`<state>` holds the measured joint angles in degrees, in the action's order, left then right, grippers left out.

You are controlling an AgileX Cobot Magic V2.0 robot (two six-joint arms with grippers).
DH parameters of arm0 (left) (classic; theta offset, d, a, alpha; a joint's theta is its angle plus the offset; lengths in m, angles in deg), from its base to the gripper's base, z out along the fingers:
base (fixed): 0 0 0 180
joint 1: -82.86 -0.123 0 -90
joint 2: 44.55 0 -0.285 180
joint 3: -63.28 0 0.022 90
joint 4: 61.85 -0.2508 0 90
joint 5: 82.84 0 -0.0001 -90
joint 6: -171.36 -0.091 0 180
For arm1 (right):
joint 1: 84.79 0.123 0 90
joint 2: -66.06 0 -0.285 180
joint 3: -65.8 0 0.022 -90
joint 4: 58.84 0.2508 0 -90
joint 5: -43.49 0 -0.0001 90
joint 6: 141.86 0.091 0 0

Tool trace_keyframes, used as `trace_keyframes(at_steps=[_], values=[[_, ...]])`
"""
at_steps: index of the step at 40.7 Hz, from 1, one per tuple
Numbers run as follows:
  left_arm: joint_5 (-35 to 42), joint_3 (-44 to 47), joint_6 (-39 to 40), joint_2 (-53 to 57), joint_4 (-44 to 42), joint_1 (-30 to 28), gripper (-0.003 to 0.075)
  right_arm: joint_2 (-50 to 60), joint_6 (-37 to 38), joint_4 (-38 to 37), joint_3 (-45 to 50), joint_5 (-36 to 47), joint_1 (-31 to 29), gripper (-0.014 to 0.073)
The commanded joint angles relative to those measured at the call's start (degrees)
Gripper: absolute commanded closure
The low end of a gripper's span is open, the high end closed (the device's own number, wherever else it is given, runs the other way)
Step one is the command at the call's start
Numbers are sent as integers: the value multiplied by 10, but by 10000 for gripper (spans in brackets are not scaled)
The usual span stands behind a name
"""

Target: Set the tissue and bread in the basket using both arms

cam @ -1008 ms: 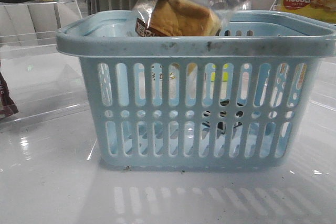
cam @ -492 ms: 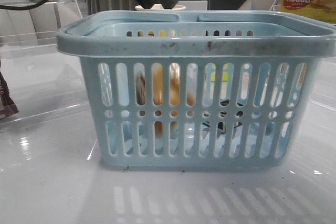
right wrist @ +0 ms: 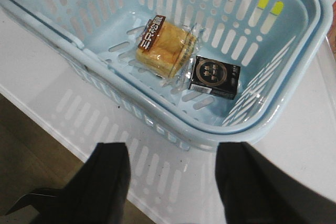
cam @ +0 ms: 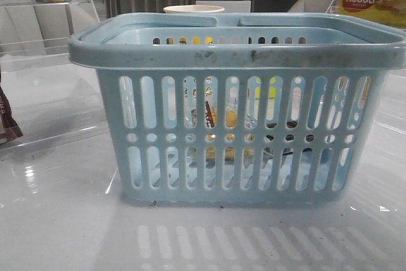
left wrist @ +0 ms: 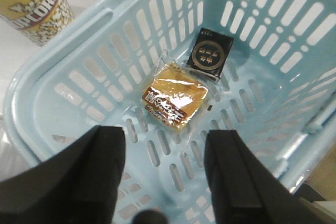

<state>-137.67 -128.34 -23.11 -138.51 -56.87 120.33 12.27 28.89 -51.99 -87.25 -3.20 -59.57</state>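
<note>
A: Front view: the basket point(cam: 236, 55) is seen on the table point(cam: 63, 220); the bread point(cam: 219, 120) is glimpsed through the slots. No claw is shown. What could be upset?

B: Left wrist view: the left claw point(left wrist: 164, 167) is spread wide, nothing held, above the bread point(left wrist: 176, 95) and a black pack point(left wrist: 211, 53). The rim might be clipped if it is lowered carelessly.

A: Right wrist view: the right claw point(right wrist: 172, 179) is likewise wide and empty, outside the basket point(right wrist: 173, 124).

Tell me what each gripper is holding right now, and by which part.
Nothing. The left gripper and right gripper are both open and empty; the bread lies on the floor of the basket.
</note>
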Motion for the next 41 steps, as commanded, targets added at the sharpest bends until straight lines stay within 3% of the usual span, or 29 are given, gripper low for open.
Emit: trace_keyframes(at_steps=[1,27,35,41], values=[[20,-6,21,66,3,5,306,5,-4,-2,-15,37,0,123],[184,384,33,447,3,5,307,5,-4,-2,-15,36,0,123],[183,458,33,530,3,5,308,5,-4,-1,-15,30,0,123],[181,485,78,548,-2,5,324,5,-4,-1,-15,30,0,123]])
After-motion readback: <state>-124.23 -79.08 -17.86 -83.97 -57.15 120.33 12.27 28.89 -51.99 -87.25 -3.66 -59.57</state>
